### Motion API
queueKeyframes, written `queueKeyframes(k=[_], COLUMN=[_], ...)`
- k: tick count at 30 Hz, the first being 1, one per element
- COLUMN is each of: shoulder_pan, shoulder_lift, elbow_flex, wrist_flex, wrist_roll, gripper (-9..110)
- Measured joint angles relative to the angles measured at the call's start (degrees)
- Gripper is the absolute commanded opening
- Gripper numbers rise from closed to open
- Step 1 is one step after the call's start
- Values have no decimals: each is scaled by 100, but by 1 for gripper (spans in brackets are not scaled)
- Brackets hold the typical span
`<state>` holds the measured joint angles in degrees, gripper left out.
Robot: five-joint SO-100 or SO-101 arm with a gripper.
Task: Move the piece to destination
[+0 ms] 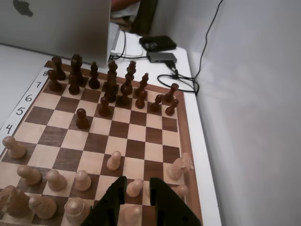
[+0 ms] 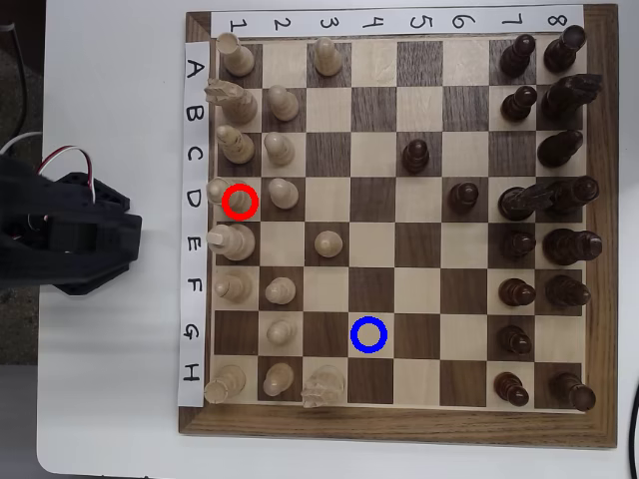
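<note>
In the overhead view the piece [image 2: 232, 196], pale cream with a rounded top, stands on square D1 at the board's left edge, inside a red ring. The destination [image 2: 368, 335] is the bare light-wood square G4 marked by a blue ring. My black arm [image 2: 70, 235] sits off the board to the left, level with rows D and E. In the wrist view my gripper [image 1: 138, 182] is open at the bottom edge, above the pale pieces of the near rows, holding nothing. The piece [image 1: 75, 208] appears left of the left finger [image 1: 115, 195].
Pale pawns [image 2: 285, 193] fill the rows beside the piece, with one pawn [image 2: 326, 241] advanced on E3. A pale knight [image 2: 321, 384] stands on H3. Dark pieces [image 2: 519, 200] crowd the right side. A laptop [image 1: 56, 23] and cables [image 1: 176, 77] lie beyond the board in the wrist view.
</note>
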<state>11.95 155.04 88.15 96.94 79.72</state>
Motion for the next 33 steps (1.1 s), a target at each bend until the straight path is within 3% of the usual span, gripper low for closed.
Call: queueKeyframes(k=[14,33], shoulder_pan=[-202,-1503], shoulder_lift=[-308,-1239], elbow_flex=[1099,1354], wrist_flex=[18,18], wrist_roll=[413,1248], gripper=[9,17])
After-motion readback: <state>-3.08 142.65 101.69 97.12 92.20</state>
